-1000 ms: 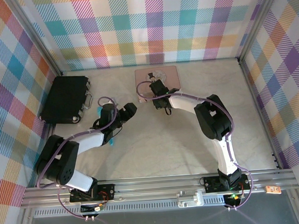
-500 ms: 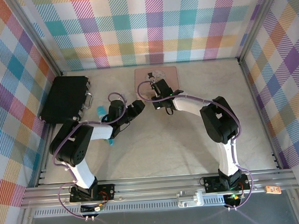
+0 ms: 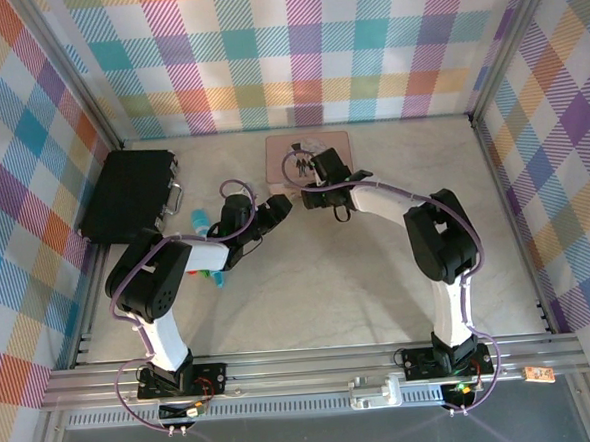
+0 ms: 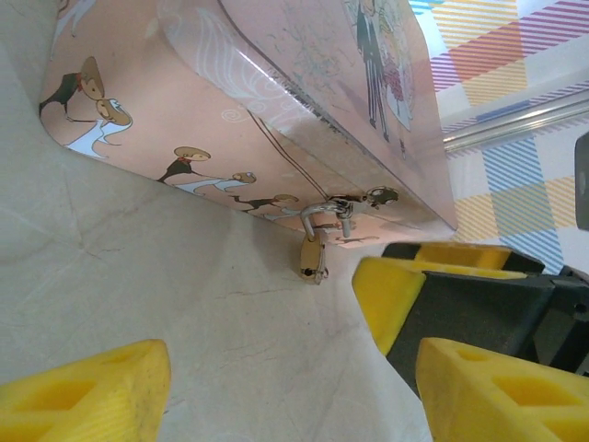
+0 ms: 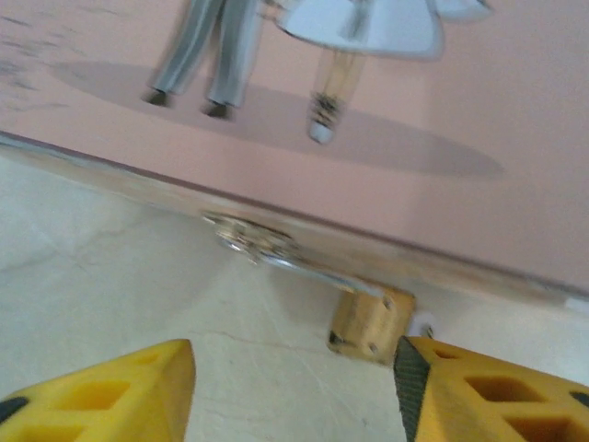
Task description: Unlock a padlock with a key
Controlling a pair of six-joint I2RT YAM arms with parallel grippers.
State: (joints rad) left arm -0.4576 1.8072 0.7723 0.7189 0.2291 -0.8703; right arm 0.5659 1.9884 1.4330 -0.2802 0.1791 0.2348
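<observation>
padlock spot: the padlock [image 4: 312,258] dangles by its thin shackle off the clasp on the pink box [image 4: 184,120] front, down by the table
handling guess: tiny, light, hard brass, probably slick and swingy, so pinch the body's flat sides
left gripper [image 4: 294,379]: jaws spread, nothing in them
right gripper [image 5: 294,382]: spread too, padlock just beside one pad, not held
count: one padlock, one pink box, one black case [image 3: 128,196]
</observation>
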